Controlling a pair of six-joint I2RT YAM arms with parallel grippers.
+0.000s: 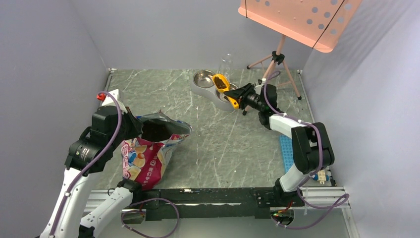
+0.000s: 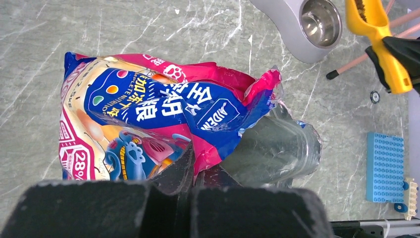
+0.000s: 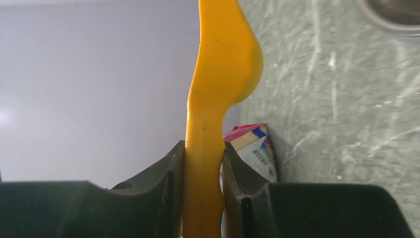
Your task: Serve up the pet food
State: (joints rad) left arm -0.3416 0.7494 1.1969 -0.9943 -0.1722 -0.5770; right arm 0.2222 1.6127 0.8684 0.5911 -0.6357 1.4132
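bag (image 1: 143, 166): open, table left | yellow scoop (image 1: 220, 82): over feeder (image 1: 194, 87) | tripod (image 1: 277, 57): behind feeder, right | blue studded plate (image 1: 286, 146): table right

Bright even light, faint shadows, glare in the steel bowl (image 2: 321, 22), soft-focus right claw (image 3: 203, 148) and scoop (image 3: 223, 64).

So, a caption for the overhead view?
Right hand holds a yellow scoop of kibble over the double bowl; left hand grips the bag.
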